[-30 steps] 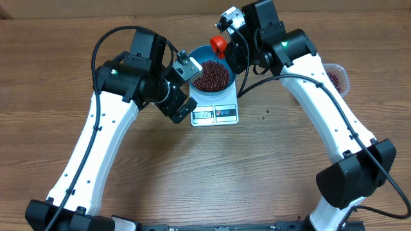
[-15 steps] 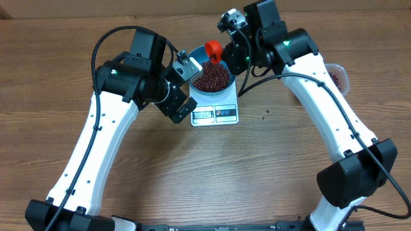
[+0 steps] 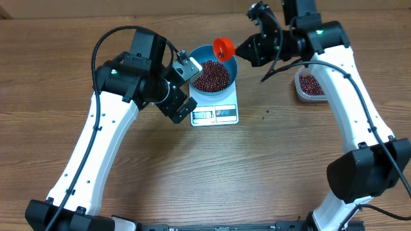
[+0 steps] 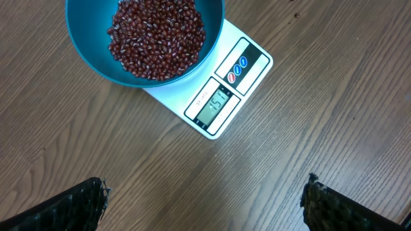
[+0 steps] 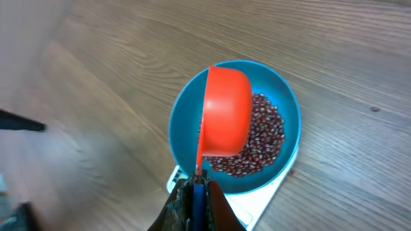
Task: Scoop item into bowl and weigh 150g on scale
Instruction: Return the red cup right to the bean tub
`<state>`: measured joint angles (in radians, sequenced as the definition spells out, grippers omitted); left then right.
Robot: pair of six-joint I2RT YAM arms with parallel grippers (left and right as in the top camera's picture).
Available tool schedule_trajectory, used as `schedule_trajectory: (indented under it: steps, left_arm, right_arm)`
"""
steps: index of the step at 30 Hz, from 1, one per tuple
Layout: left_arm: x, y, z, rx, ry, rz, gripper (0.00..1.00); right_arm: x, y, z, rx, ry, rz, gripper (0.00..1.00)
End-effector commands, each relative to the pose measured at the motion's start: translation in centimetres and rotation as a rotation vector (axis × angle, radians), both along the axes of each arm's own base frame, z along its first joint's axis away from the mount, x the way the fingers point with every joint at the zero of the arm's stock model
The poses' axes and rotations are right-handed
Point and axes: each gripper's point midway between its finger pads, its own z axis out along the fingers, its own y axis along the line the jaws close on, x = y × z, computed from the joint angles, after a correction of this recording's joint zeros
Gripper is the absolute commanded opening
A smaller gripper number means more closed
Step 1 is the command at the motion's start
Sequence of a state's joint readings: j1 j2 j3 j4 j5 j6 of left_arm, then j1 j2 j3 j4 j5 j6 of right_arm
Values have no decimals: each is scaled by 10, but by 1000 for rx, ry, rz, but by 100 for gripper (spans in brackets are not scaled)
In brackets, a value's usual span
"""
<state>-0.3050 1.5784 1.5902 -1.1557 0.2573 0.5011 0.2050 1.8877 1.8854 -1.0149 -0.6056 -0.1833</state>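
Observation:
The blue bowl (image 3: 232, 65) stands on the white scale (image 3: 225, 113), with a heap of dark red-brown beans (image 3: 212, 76) inside. My right gripper (image 3: 240, 48) is shut on the handle of the red scoop (image 3: 223, 46), which hangs over the bowl's far right rim. In the right wrist view the scoop (image 5: 225, 119) is tipped over the bowl (image 5: 180, 122), showing its outer side above the beans (image 5: 266, 131). My left gripper (image 3: 182, 108) is open beside the scale's left edge and holds nothing. Its view looks down on the bowl (image 4: 90, 54), beans (image 4: 157, 35) and scale (image 4: 253, 70).
A clear plastic tub (image 3: 300, 86) holding more beans stands on the wooden table to the right of the scale, under the right arm. A few stray beans (image 3: 268, 112) lie on the wood between the scale and the tub.
The right arm has swung to the right, carrying the scoop from above the bowl's far edge toward its right rim. The tub's left part has come into view. The left arm has not moved.

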Motion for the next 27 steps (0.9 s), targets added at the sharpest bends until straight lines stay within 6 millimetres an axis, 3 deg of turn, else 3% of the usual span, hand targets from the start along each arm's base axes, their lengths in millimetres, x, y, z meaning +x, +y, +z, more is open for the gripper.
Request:
schedule_trajectory:
  steps: [1, 7, 11, 18, 22, 27]
  left_arm:
    - [0, 1, -4, 7, 5, -10, 99]
    - [0, 1, -4, 7, 5, -10, 99]
    - [0, 1, -4, 7, 5, -10, 99]
    - [0, 1, -4, 7, 5, -10, 100]
    - [0, 1, -4, 7, 5, -10, 100]
    - [0, 1, -4, 7, 5, -10, 99]
  right_arm:
    - [-9, -1, 39, 124, -37, 43, 4]
    - [-13, -23, 48, 222, 13, 36, 4]
    - [-13, -52, 57, 313, 47, 9, 4]
    - [-10, -142, 51, 354, 122, -210, 4]
    - [-12, -202, 28, 243, 175, -400, 4]
    - [-22, -249, -5, 14, 244, -568, 4]
